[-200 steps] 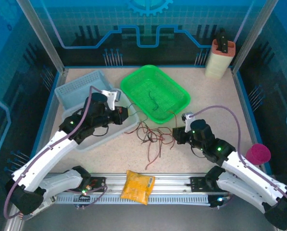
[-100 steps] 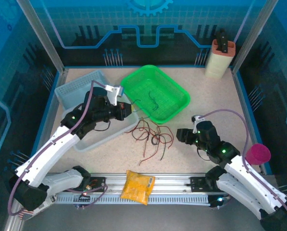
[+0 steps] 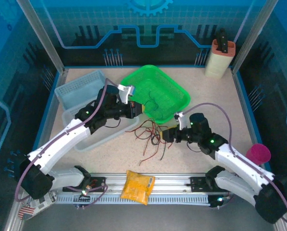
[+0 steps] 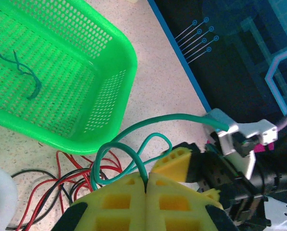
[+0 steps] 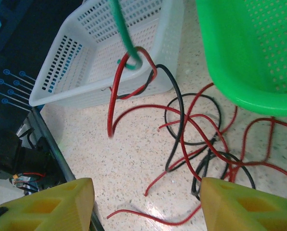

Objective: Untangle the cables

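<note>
The cables (image 3: 152, 135) lie in a loose red and black tangle on the table in front of the green basket (image 3: 179, 91). My left gripper (image 4: 146, 179) is shut on a dark green cable (image 4: 133, 137) that curls in loops above its fingers. In the right wrist view that green cable (image 5: 124, 33) hangs down and hooks a raised red and black loop (image 5: 142, 72). My right gripper (image 5: 145, 207) is open, well above the right side of the tangle, nothing between its fingers. Another green cable (image 4: 30, 79) lies inside the green basket.
A white basket (image 3: 93, 139) and a blue-grey basket (image 3: 78, 89) sit at the left, under the left arm. A yellow packet (image 3: 137, 186) lies on the front rail. A magenta cup (image 3: 257, 154) is at the right edge, a beige holder (image 3: 220, 58) at the back right.
My left gripper has moved right to the green basket's near corner, carrying the green cable along. My right gripper has opened, pulled back, then come in to the tangle again.
</note>
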Robot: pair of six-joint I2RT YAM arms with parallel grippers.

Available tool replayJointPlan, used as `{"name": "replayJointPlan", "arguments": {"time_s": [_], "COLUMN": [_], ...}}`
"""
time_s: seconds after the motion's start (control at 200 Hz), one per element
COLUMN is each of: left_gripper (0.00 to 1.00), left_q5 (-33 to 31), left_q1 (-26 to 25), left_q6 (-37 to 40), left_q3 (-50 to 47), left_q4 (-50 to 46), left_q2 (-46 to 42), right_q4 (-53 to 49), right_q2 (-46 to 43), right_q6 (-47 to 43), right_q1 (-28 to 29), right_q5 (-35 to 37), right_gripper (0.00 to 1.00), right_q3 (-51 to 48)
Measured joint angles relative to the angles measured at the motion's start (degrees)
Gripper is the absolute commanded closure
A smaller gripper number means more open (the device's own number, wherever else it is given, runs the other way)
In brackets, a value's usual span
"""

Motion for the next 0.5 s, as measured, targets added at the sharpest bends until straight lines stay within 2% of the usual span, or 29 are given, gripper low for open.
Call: {"name": "replayJointPlan", "arguments": {"time_s": [0.165, 0.37, 0.435, 0.5], "left_gripper": [1.00, 1.00, 1.00, 1.00], "left_q5": [0.04, 0.20, 0.20, 0.20], "left_q1": [-0.35, -1.31, -1.42, -1.42], "left_q6": [-0.42, -0.72, -0.94, -1.36], "left_q3": [0.00, 0.00, 0.00, 0.00], "left_q4": [0.85, 2.08, 2.47, 2.71], "left_q2": [0.04, 0.13, 0.20, 0.26], "right_q4": [8.07, 18.32, 20.44, 21.73], "right_q2": [6.93, 9.90, 10.23, 10.43], "right_q6": [3.10, 8.02, 9.07, 9.77], "right_q1": [2.36, 3.41, 3.87, 4.28], "right_q5": [-0.52, 1.22, 1.81, 2.73], "right_gripper": [0.40, 0.42, 0.48, 0.58], "right_q3": [0.04, 0.02, 0.02, 0.02]}}
